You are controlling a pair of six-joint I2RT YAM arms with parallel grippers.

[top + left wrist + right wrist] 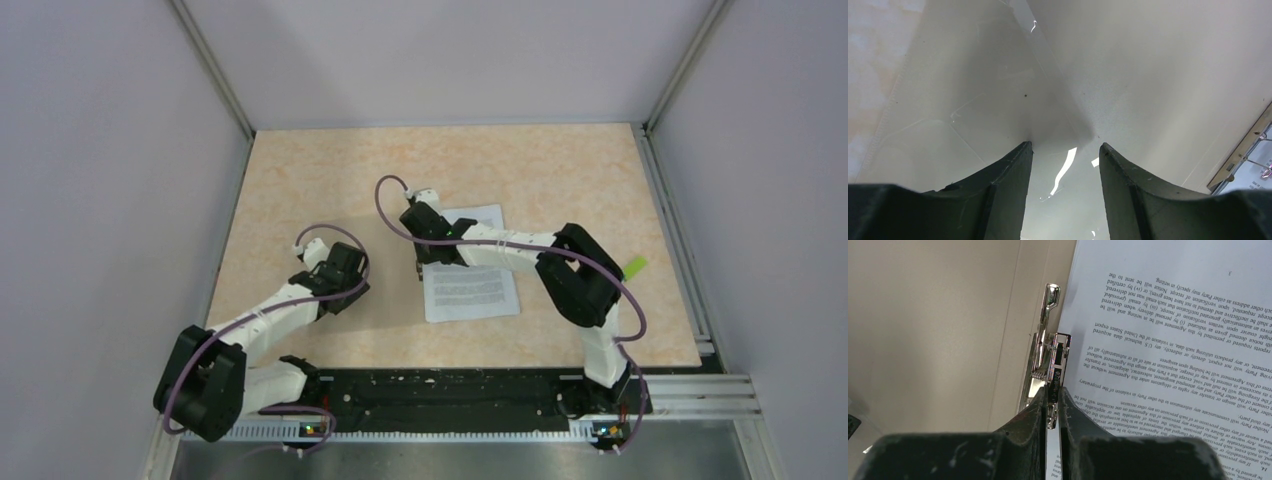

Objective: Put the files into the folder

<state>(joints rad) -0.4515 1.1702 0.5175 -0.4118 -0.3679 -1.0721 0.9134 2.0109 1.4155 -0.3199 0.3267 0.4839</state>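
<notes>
Right wrist view: right gripper [1052,392] pinched shut on the metal clip [1049,352], hard against the edge of the files [1173,330]. Files flat mid-table, printed side up. Left gripper [1065,147] off to their left, jaws apart over the glossy folder [973,100], gripping nothing visible. Folder [1043,265] plain to see, the wide beige cover carrying the clip. Step in hand, seemingly: raising the clip to make room for the sheets. Keep a firm hold low on the lever, swing slowly away from the paper, avoid dragging the top sheet, and square the stack under the clip before letting go.
</notes>
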